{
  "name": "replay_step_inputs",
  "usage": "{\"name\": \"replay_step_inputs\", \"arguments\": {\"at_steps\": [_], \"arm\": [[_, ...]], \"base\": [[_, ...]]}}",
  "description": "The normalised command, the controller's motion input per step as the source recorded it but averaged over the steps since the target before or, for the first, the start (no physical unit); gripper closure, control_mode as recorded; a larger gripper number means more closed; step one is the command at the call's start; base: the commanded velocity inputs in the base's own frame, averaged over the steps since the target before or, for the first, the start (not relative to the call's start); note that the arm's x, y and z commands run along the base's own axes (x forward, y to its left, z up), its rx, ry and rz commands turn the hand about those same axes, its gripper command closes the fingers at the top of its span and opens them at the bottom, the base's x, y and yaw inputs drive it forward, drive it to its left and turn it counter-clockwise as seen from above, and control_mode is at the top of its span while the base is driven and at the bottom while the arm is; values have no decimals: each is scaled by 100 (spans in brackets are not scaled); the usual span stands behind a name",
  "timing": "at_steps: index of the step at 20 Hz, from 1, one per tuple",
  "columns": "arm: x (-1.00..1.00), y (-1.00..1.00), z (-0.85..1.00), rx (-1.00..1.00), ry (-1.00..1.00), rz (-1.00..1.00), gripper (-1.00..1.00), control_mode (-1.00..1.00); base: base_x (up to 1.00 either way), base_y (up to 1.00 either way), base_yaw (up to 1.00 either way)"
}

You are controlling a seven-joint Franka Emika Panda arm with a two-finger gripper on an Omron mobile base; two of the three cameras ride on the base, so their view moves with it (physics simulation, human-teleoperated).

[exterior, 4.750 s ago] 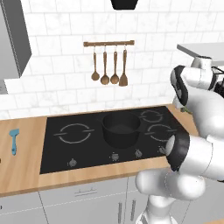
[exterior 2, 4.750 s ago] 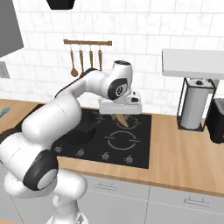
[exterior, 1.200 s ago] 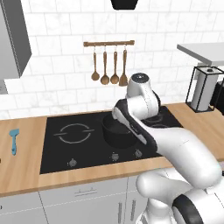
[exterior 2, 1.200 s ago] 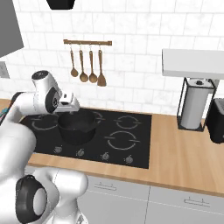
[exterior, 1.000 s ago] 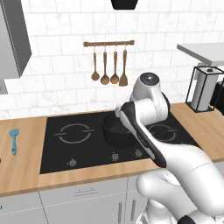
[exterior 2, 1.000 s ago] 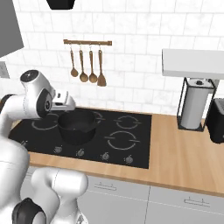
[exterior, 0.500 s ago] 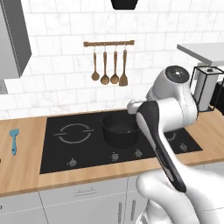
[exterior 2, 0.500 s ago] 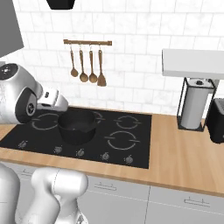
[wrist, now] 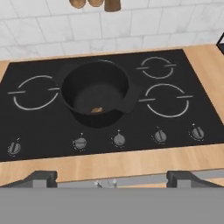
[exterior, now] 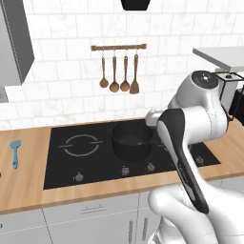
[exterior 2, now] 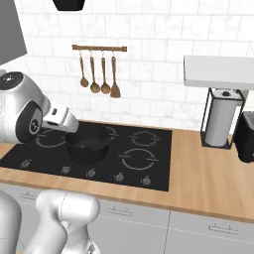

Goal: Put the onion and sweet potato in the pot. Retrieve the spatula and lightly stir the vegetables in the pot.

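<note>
A wooden counter [exterior: 28,186] holds a black cooktop [exterior: 90,159]. The pot [exterior: 132,141] sits on the cooktop. The spatula [exterior: 16,153] lies on the wood left of it.

I see open hob [wrist: 175,118] around the pot [wrist: 97,96]; hanging wooden spoons [exterior: 119,71] crowd the wall behind it.
</note>
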Motion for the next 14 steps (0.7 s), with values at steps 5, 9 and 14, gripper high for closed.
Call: {"name": "replay_step_inputs", "arguments": {"at_steps": [5, 9, 14], "arm": [[-1, 0, 0, 0, 0, 0, -100, 100], [0, 0, 0, 0, 0, 0, -100, 100], [0, 0, 0, 0, 0, 0, -100, 100]], "base": [[-3, 17, 0], [-2, 97, -1], [0, 99, -4]]}}
